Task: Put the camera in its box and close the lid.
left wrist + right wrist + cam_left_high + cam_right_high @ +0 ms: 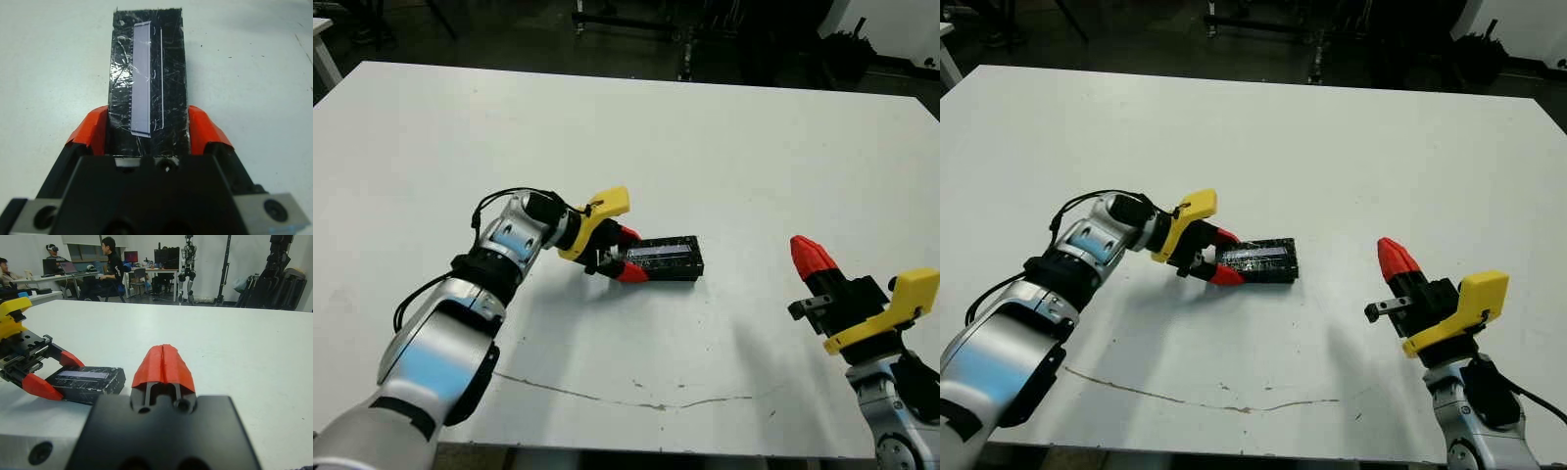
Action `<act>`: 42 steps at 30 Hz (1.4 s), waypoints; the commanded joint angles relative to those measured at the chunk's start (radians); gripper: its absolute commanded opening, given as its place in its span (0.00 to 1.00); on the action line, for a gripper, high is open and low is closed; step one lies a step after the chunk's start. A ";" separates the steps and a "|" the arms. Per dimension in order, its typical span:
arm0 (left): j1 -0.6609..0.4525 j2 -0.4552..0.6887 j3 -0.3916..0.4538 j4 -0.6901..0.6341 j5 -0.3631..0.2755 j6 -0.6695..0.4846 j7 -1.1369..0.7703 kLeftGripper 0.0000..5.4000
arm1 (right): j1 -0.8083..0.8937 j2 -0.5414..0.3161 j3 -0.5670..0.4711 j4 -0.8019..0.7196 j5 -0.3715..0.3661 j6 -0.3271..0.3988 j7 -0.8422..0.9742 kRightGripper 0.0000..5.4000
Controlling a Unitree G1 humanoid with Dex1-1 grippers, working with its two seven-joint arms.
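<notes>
The lid (663, 253), a glossy black slab with a pale grey strip (142, 73), lies flat on top of the box (93, 387), whose black side wall shows under it, near the table's middle. My left gripper (629, 254) holds the block's near end, one red finger (90, 129) pressed against each long side. The camera is hidden. My right gripper (811, 255) hovers over the table well to the right of the box, its red fingers (163, 363) shut together with nothing between them.
A thin dark crack line (636, 399) runs across the white table (724, 137) near its front edge. Beyond the far edge, people (110, 264) sit at desks, with dark stands and equipment (281, 269) behind.
</notes>
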 commanded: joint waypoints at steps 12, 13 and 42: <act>0.036 -0.067 -0.098 -0.025 0.083 0.020 0.016 0.59 | 0.011 -0.004 0.000 0.002 0.015 -0.003 0.003 0.00; 0.039 -0.065 -0.098 -0.031 0.084 0.025 0.018 0.59 | 0.012 -0.004 0.000 0.001 0.017 -0.002 0.003 0.00; 0.237 0.094 0.089 -0.496 -0.124 0.099 0.151 1.00 | 0.006 -0.020 0.008 -0.008 0.019 0.016 -0.003 0.00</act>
